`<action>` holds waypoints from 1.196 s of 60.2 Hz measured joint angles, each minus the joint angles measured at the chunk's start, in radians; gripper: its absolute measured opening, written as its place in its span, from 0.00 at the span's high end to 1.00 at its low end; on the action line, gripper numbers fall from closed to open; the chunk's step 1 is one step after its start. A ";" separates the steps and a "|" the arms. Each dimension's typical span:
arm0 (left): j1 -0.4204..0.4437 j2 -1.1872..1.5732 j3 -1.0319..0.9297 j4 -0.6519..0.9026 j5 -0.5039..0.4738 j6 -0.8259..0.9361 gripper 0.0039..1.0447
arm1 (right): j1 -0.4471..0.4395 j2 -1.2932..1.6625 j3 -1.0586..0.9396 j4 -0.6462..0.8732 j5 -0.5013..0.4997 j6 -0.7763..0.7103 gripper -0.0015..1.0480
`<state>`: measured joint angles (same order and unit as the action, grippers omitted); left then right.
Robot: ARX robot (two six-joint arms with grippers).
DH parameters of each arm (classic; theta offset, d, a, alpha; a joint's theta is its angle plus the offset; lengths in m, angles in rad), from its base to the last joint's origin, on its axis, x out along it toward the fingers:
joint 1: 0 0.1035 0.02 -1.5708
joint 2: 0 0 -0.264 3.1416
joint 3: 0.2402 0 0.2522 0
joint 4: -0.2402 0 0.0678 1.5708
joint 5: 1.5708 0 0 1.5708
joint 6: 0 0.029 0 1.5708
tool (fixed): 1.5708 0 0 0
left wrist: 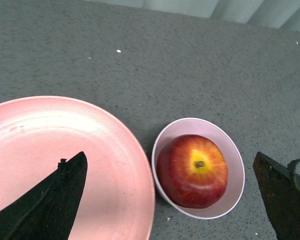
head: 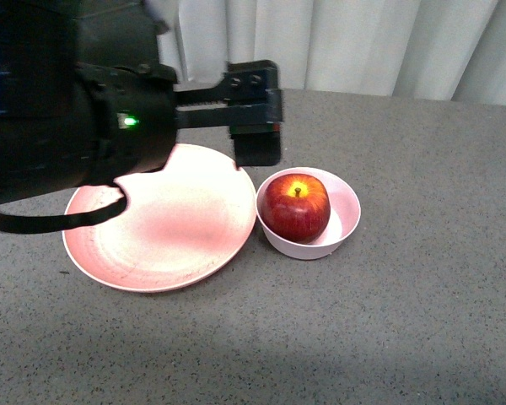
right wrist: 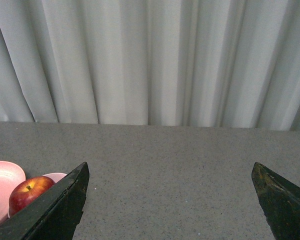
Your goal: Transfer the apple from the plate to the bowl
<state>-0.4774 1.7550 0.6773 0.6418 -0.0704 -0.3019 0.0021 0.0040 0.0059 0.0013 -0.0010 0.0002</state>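
Observation:
The dark-red apple [head: 296,206] with a yellow patch at its stem sits inside the small pale pink bowl [head: 347,211]. The wide salmon-pink plate [head: 160,224] lies just left of the bowl, with nothing on it. My left gripper [head: 255,114] is open and empty, raised on the near side of the bowl. In the left wrist view its jaws [left wrist: 170,192] spread wide on either side of the apple [left wrist: 192,170] and the bowl. My right gripper [right wrist: 170,200] is open and empty over bare table; the apple [right wrist: 30,192] shows at its edge.
A grey speckled table [head: 422,321] carries everything. A pale pleated curtain [head: 363,42] hangs along the table's far edge. My left arm's black body [head: 59,110] fills the upper left of the front view and hides part of the plate.

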 joint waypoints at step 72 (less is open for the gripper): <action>0.426 -0.969 -0.655 0.111 0.047 0.295 0.97 | 0.000 0.000 0.000 0.000 0.000 0.000 0.09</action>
<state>-0.0513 0.7864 0.0219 0.7528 -0.0231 -0.0071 0.0021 0.0040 0.0059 0.0013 -0.0010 0.0002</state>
